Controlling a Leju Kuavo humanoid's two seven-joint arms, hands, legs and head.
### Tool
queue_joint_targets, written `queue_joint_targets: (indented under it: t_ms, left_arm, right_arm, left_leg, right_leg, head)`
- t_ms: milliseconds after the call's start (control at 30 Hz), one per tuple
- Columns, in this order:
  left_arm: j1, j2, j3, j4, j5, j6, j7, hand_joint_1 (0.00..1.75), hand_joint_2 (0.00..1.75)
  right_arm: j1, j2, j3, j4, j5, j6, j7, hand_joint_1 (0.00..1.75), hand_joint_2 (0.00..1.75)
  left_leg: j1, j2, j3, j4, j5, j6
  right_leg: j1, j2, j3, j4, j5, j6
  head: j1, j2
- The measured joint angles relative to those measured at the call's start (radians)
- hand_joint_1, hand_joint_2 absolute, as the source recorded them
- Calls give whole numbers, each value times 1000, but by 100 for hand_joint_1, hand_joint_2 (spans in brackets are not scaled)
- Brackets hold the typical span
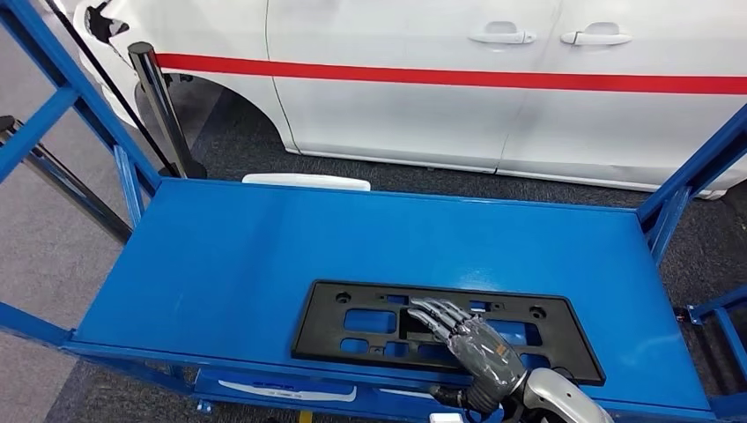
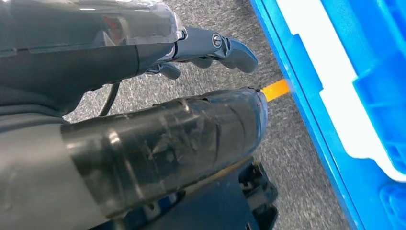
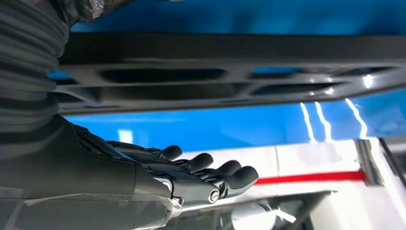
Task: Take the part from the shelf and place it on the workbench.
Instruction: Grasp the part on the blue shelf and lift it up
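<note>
While the part waits flat, reach before lifting.
Right hand hovers above the black part, fingers extended, grasping nothing; slide under its near edge for a secure hold.

The right arm enters at the lower right of the head view, its right hand stretched forward and up-left, palm down, fingers straight, side by side, holding nothing. The left hand hangs with fingers slightly bent, thumb apart, nothing between them.
</note>
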State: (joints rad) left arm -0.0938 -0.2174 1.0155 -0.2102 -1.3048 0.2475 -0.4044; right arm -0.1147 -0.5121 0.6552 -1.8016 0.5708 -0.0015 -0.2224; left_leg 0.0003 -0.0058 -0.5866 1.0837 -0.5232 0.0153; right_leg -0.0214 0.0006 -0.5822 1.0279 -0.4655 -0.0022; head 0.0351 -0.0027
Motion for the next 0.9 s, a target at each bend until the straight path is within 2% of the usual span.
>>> queue_joint_targets:
  t_ms: [67,100,133,167,200,233,267,300,333,433,500,533,600,633,667,700,767,800,833,900]
  left_arm:
    - [1,0,0,0,0,-1,0,0,0]
    - [2,0,0,0,0,-1,0,0,0]
    - [3,0,0,0,0,-1,0,0,0]
    - [4,0,0,0,0,-1,0,0,0]
    - [4,1,0,0,0,-1,0,0,0]
    - [4,1,0,0,0,-1,0,0,0]
    - [3,2,0,0,0,-1,0,0,0]
    - [2,2,0,0,0,-1,0,0,0]
    - [1,2,0,0,0,-1,0,0,0]
    - [2,2,0,0,0,-1,0,0,0]
    - [2,2,0,0,0,-1,0,0,0]
    - [1,2,0,0,0,-1,0,0,0]
    - [0,2,0,0,0,-1,-1,0,0]
    - [1,2,0,0,1,-1,-1,0,0]
    - [2,2,0,0,1,-1,-1,0,0]
    - [2,2,0,0,2,-1,-1,0,0]
    - [2,1,0,0,4,-1,-2,0,0]
    - [1,1,0,0,4,-1,-2,0,0]
    - [1,1,0,0,4,-1,-3,0,0]
    - [1,1,0,0,5,-1,-3,0,0]
  right_arm:
    - [5,-26,-3,0,-1,11,15,0,175]
    - [8,-39,-6,1,-2,14,21,0,175]
    - [12,-50,-9,1,-2,15,25,0,175]
    - [14,-59,-11,1,-2,16,27,0,175]
    - [16,-66,-13,1,-2,16,29,0,175]
    - [17,-72,-15,1,-2,16,31,0,175]
    - [17,-76,-17,1,-2,16,32,0,175]
    - [18,-81,-20,1,-2,16,33,0,175]
    - [18,-85,-21,1,-2,16,33,0,175]
    - [20,-93,-26,1,-2,16,34,0,175]
    - [21,-99,-28,1,-2,16,35,0,175]
    - [22,-102,-29,1,0,17,38,0,175]
    - [25,-105,-31,2,8,17,48,0,175]
    - [28,-105,-32,4,16,16,54,0,175]
    - [30,-105,-33,6,30,12,60,0,175]
    - [31,-104,-35,8,46,4,67,0,175]
    - [32,-102,-40,13,93,-22,82,0,175]
    - [32,-98,-44,15,119,-39,90,0,175]
    - [33,-92,-48,18,145,-57,97,0,175]
    - [36,-80,-51,22,181,-80,106,0,175]
  left_leg:
    - [3,0,-56,126,-66,-7]
    - [4,0,-84,186,-89,-8]
    - [4,1,-98,217,-92,-9]
    - [4,1,-97,216,-78,-8]
    - [4,1,-78,176,-48,-5]
    - [4,1,-44,105,-10,-1]
    - [2,0,-12,36,16,4]
    - [0,0,15,-21,36,9]
    - [-3,0,30,-55,43,14]
    - [-4,0,33,-70,47,26]
    - [0,2,39,-84,57,40]
    - [2,2,41,-90,61,45]
    - [0,3,39,-90,62,48]
    - [0,3,39,-89,62,48]
    - [-1,3,38,-88,61,48]
    - [-1,3,39,-87,60,47]
    - [0,1,39,-81,56,41]
    - [-1,0,38,-76,53,36]
    - [-3,0,36,-73,51,31]
    - [-6,-1,34,-71,49,22]
  right_leg:
    - [1,-3,0,0,-1,-5]
    - [2,-4,-1,0,-1,-6]
    - [3,-4,0,0,-1,-6]
    - [4,-4,0,1,-1,-6]
    - [5,-3,2,1,-2,-6]
    - [5,-2,4,1,-2,-5]
    - [7,-1,5,1,-3,-3]
    - [9,-1,5,2,-3,0]
    - [9,0,4,2,-3,4]
    - [8,0,3,0,0,20]
    - [6,0,-8,29,-23,29]
    - [5,-1,-26,71,-50,33]
    - [4,0,-86,200,-114,38]
    - [3,-1,-111,252,-131,40]
    - [1,-1,-121,271,-127,42]
    - [0,-1,-110,248,-103,43]
    - [-3,-1,-45,116,-36,41]
    - [-2,-1,-17,56,-15,38]
    - [0,0,1,18,-5,34]
    - [5,1,4,3,-5,23]
  head:
    - [-1,0]
    - [-1,0]
    - [-1,0]
    - [-1,0]
    - [-1,0]
    - [-1,0]
    - [-1,0]
    - [-1,0]
    - [0,0]
    - [0,0]
    - [0,0]
    - [1,0]
    - [1,0]
    - [1,0]
    - [1,0]
    - [1,0]
    - [1,0]
    - [1,0]
    - [1,0]
    - [0,0]
